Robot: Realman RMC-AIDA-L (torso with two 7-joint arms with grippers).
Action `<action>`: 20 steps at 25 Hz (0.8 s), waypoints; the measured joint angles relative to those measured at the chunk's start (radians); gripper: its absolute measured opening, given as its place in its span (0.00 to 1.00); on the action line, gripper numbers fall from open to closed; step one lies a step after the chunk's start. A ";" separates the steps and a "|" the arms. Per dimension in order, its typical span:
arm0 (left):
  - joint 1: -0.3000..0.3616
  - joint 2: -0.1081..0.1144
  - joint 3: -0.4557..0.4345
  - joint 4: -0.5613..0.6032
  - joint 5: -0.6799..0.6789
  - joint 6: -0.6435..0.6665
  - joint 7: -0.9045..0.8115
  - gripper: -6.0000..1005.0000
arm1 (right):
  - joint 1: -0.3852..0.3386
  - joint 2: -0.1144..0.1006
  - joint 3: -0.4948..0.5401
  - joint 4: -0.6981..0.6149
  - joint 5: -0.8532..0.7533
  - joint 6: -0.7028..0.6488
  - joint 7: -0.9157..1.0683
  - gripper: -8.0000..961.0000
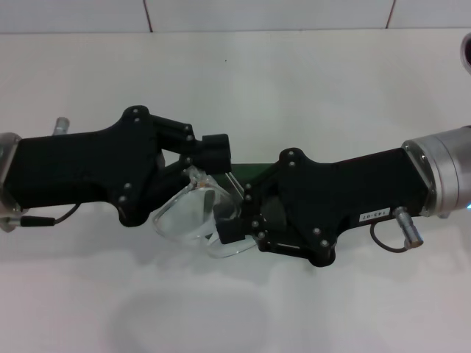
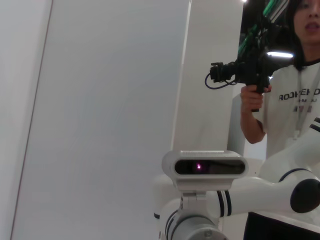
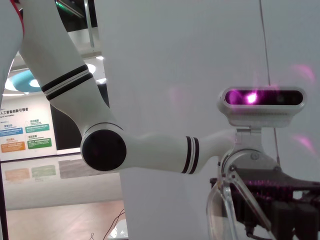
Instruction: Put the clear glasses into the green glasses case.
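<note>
Both claws (image 1: 224, 195) around the clear glasses (image 1: 193, 215), above the green glasses case (image 1: 250, 173).

Head view: from above, facing steeply down on the white table (image 1: 235, 81), close over both grippers meeting at centre. Left wrist view: tilted upward and back, away from the table, onto the right arm's wrist camera (image 2: 205, 167), with a person (image 2: 295, 85) filming behind. Right wrist view: likewise upward, nearer, onto the left arm's wrist camera (image 3: 262, 102). In each wrist view: the other arm's wrist camera.
</note>
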 joint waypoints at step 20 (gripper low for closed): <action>-0.013 0.004 0.000 -0.010 0.025 0.033 -0.007 0.09 | 0.003 0.000 0.000 0.010 0.001 0.005 -0.007 0.10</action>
